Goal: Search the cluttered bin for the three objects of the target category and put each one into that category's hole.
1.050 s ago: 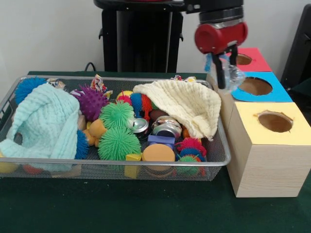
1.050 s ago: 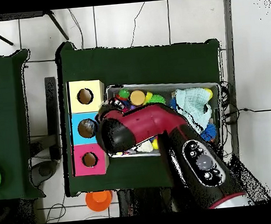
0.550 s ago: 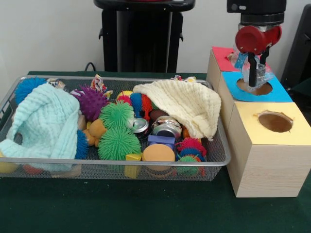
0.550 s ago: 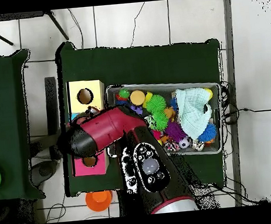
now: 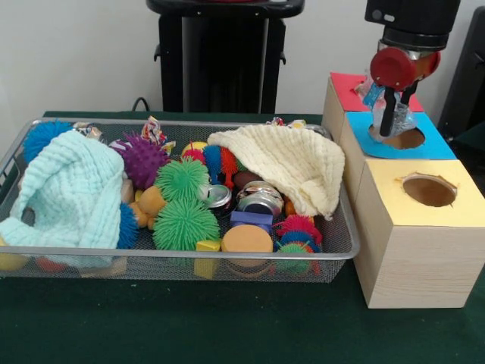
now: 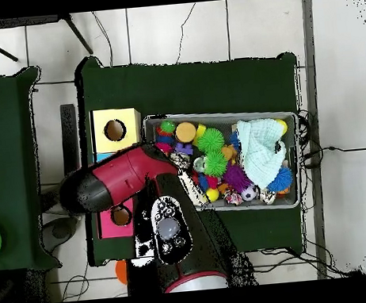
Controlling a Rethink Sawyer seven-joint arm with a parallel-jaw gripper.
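Observation:
My gripper (image 5: pixel 389 123) hangs just over the round hole in the blue-topped box (image 5: pixel 428 145), the middle one of three wooden boxes. It is shut on a crumpled clear plastic piece (image 5: pixel 402 121), which dangles at the hole's rim. The red-topped box (image 5: pixel 347 89) stands behind it and the yellow-topped box (image 5: pixel 424 216) in front. In the overhead view the red arm (image 6: pixel 117 183) covers the blue box and hides the gripper. The wire bin (image 5: pixel 45 254) sits left of the boxes, full of toys and cloths.
In the bin lie a cream knitted cloth (image 5: pixel 292 163), a mint cloth (image 5: pixel 68 193), green spiky balls (image 5: pixel 182 182), a purple spiky ball (image 5: pixel 142 161), metal cans (image 5: pixel 260 199) and an orange disc (image 5: pixel 247 238). The overhead view shows the yellow box (image 6: pixel 115 130) and bin (image 6: pixel 219 116).
The gripper carried the clear plastic piece rightward from the bin's right edge to above the blue box's hole. Over the last half second it has hardly shifted.

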